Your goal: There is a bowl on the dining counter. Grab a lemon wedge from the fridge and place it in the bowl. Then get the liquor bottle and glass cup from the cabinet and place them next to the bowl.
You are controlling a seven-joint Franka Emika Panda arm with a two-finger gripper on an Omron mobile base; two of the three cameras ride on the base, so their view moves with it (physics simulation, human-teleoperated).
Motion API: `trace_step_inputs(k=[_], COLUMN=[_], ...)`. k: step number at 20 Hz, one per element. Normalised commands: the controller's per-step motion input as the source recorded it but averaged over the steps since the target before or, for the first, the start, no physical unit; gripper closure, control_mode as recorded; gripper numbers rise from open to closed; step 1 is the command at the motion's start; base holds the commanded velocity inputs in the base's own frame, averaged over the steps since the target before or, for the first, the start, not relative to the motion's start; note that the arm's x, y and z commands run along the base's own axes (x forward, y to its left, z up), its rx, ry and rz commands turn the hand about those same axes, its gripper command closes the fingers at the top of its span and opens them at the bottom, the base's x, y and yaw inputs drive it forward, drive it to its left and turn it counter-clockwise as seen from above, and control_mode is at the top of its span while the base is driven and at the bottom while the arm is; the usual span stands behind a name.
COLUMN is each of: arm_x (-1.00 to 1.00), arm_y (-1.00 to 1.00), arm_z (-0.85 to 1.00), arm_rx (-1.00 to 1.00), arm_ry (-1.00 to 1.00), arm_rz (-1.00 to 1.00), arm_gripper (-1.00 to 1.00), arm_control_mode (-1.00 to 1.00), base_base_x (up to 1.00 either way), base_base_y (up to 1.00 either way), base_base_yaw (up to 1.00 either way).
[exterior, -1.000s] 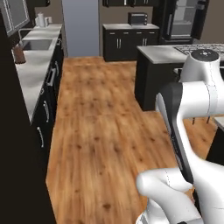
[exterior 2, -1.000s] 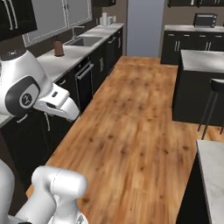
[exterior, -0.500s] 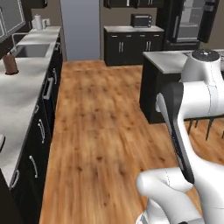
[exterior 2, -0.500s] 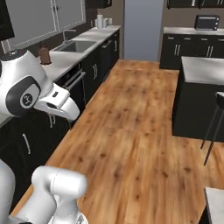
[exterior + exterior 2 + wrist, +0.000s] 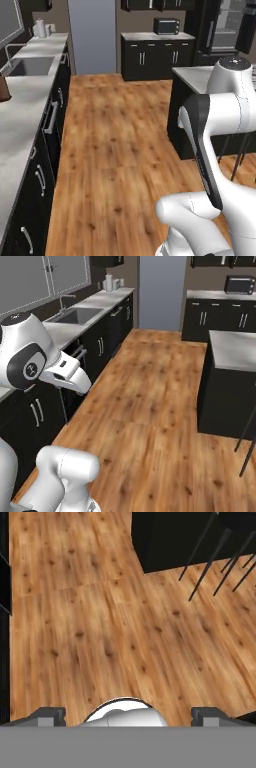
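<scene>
Both base views have shifted with the base, end effector (image 5: 128, 716) fingers spread apart over wooden floor (image 5: 100, 637).

Warm wood plank floor (image 5: 115, 145) runs ahead of me between black low cabinets (image 5: 107, 341) with a pale counter and sink (image 5: 77, 315) on my left — and a dark island block (image 5: 227, 388) on my right. At the far end a microwave (image 5: 167, 26) sits on another counter, beside what looks like a grey doorway (image 5: 94, 35).
</scene>
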Motion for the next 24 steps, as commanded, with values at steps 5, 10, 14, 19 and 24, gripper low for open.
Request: trace_step_inputs(k=[5, 10, 14, 19, 24], arm_x=[0.00, 0.00, 0.00, 0.00, 0.00], arm_y=[0.00, 0.00, 0.00, 0.00, 0.00], arm_z=[0.00, 0.00, 0.00, 0.00, 0.00], arm_rx=[0.00, 0.00, 0.00, 0.00, 0.00], arm_ry=[0.00, 0.00, 0.00, 0.00, 0.00], arm_rz=[0.00, 0.00, 0.00, 0.00, 0.00], arm_gripper=[-1.00, -1.00, -1.00, -1.00, -1.00], arm_control_mode=[1.00, 1.00, 1.00, 1.00, 1.00], base_base_x=[1.00, 1.00, 1.00, 1.00, 1.00], base_base_y=[0.00, 0.00, -0.01, -0.01, 0.00], base_base_yaw=[0.00, 0.00, 0.00, 0.00, 0.00])
